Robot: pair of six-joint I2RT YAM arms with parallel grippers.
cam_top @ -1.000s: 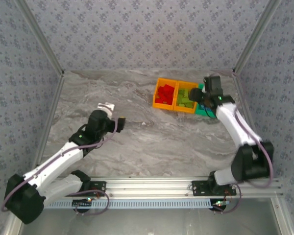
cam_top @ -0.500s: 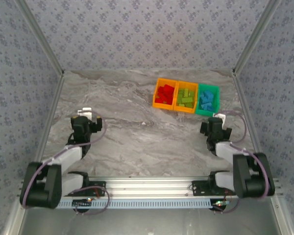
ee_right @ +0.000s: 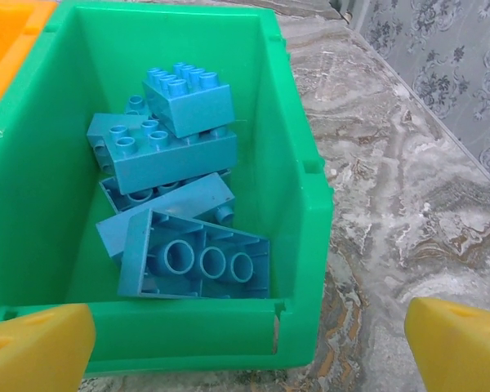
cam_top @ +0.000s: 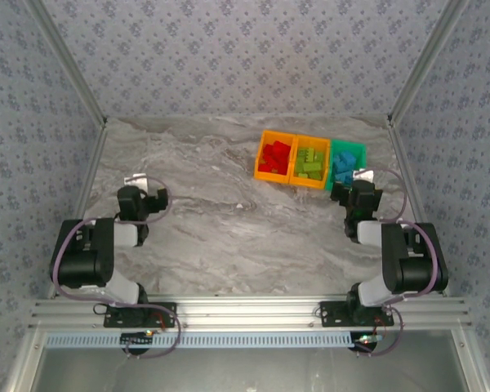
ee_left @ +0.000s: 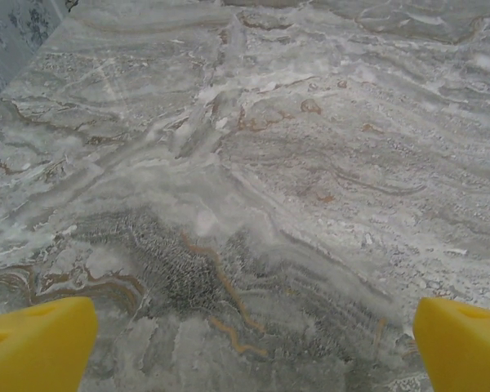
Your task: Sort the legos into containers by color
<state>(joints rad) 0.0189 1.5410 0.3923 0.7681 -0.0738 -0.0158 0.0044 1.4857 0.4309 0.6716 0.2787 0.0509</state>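
Three joined containers stand at the back right of the marble table. The left orange bin [cam_top: 262,169] holds red legos [cam_top: 274,154]. In the middle orange bin [cam_top: 309,182] lie lime green legos [cam_top: 310,162]. Several blue legos [cam_top: 344,168] [ee_right: 180,204] fill the green bin [cam_top: 360,149] [ee_right: 300,163]. My right gripper [cam_top: 360,191] [ee_right: 245,343] hangs open and empty just in front of the green bin's near wall. On the left side my left gripper [cam_top: 139,196] [ee_left: 249,347] is open over bare marble, holding nothing.
Both arms are folded back close to their bases. Patterned walls and metal corner posts [cam_top: 65,61] close in the table on three sides. An aluminium rail [cam_top: 245,310] runs along the near edge.
The right arm drew back from over the green bin and folded in, its jaws opening. The left arm withdrew from the table's middle to the left side.
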